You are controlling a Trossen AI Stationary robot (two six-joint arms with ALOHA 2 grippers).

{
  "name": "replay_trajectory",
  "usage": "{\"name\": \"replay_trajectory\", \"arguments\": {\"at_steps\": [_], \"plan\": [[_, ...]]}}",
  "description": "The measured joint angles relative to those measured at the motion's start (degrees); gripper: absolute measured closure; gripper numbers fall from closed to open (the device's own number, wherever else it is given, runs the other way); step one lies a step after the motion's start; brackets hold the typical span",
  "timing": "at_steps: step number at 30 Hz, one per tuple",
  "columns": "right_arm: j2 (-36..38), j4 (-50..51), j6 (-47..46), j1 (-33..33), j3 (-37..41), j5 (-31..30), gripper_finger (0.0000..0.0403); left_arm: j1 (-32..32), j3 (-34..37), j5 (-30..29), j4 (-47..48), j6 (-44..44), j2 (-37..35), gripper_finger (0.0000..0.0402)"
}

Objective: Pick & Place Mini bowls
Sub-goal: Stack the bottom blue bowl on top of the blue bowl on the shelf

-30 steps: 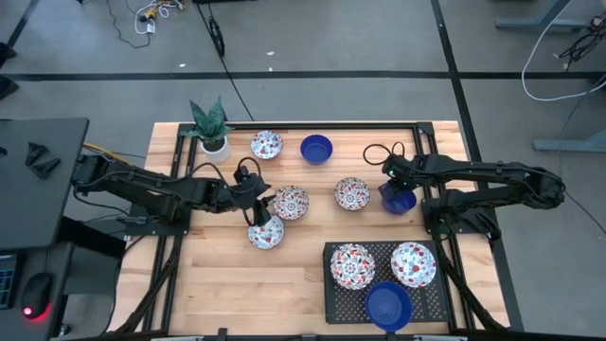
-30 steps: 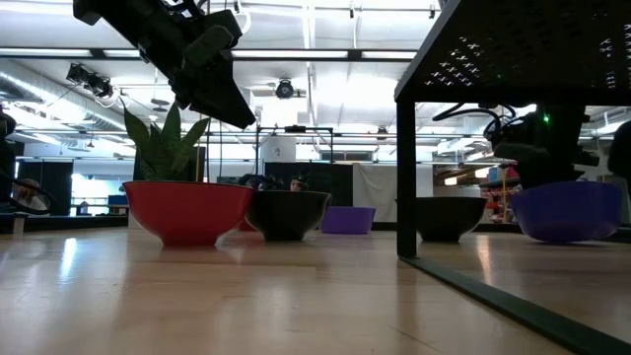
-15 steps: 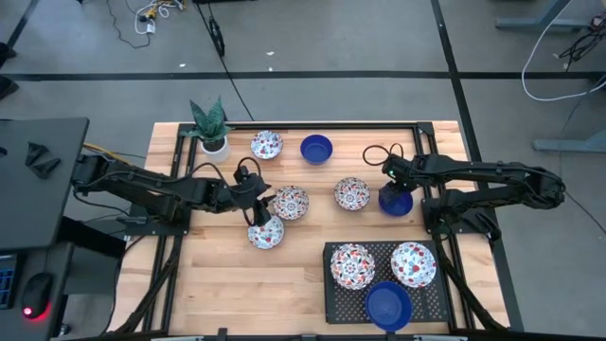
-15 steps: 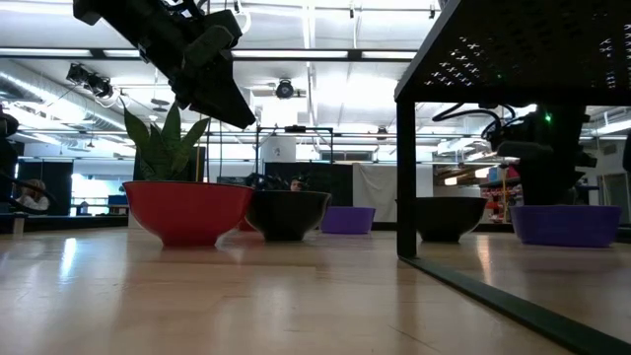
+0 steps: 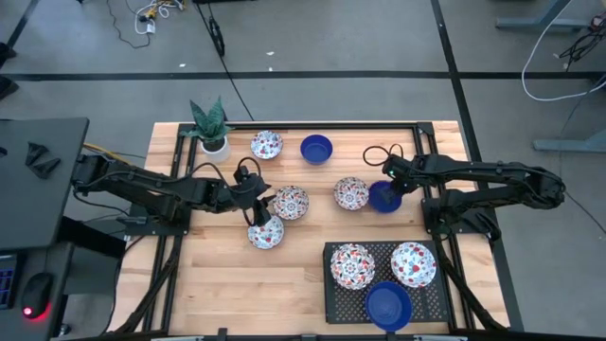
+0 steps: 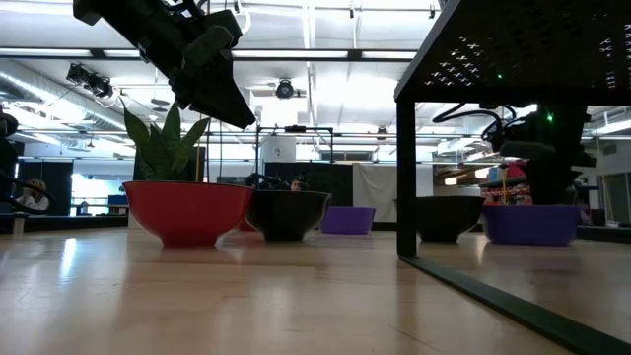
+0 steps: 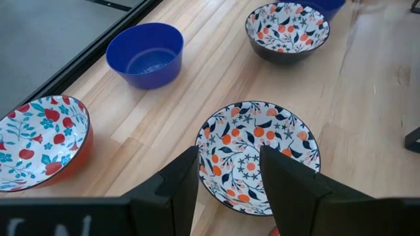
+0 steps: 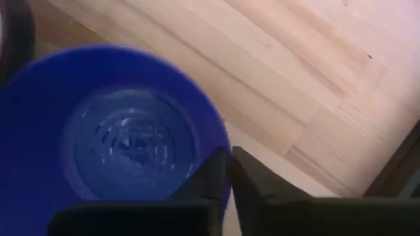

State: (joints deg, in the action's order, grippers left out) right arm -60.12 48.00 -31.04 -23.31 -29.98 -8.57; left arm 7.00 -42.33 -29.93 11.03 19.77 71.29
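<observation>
My right gripper point(image 5: 391, 183) is shut on a cobalt blue mini bowl point(image 5: 383, 196), which stands on the table right of a floral mini bowl point(image 5: 351, 193). My left gripper point(image 7: 226, 180) hangs open above the table, its fingers pointing at a floral bowl point(image 7: 259, 154) that rests on its base. A red-sided floral bowl point(image 5: 266, 231) sits just near of that gripper. Another floral bowl point(image 5: 267, 145) and a blue one point(image 5: 316, 148) stand at the far side. Two floral bowls and a blue bowl point(image 5: 388, 305) sit on a black mesh rack point(image 5: 333, 294). My right gripper pinches the blue bowl's rim point(image 8: 222, 141), one finger point(image 8: 209, 177) inside the bowl and the other outside. The fingers come from above, pointing down. The bowl stands upright with its base on the table point(image 6: 529, 224).
A small white pot with a green plant point(image 5: 210, 128) stands at the far left corner. The raised mesh rack fills the near right; its leg point(image 6: 404, 177) shows in the low view. Bare wood point(image 5: 227, 284) lies at the near left.
The blue bowl in my right gripper has come down flat onto the table and slid toward the table's left, ending close beside the floral bowl. My right gripper has gone slightly left with it.
</observation>
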Motion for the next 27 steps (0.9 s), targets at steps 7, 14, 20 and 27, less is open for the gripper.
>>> {"name": "replay_trajectory", "arguments": {"at_steps": [7, 14, 20, 27], "plan": [[0.03, -0.1, -2.18, 0.0, 0.0, -3.23, 0.0393, 0.01, -0.01, 0.0, 0.0, 0.0, 0.0, 0.0236], [2.69, 3.59, -4.65, -0.02, -3.6, -6.23, 0.0399, -0.01, -0.02, 0.0, 0.0, -0.02, 0.0, 0.0236], [5.36, 11.28, -5.33, -0.02, -14.56, -14.09, 0.0402, -0.01, -0.02, 0.0, 0.0, 0.0, 0.0, 0.0236], [5.6, 17.51, 0.99, 0.01, -31.16, -13.21, 0.0402, 0.01, -0.02, 0.0, 0.0, 0.0, 0.0, 0.0236]]}}
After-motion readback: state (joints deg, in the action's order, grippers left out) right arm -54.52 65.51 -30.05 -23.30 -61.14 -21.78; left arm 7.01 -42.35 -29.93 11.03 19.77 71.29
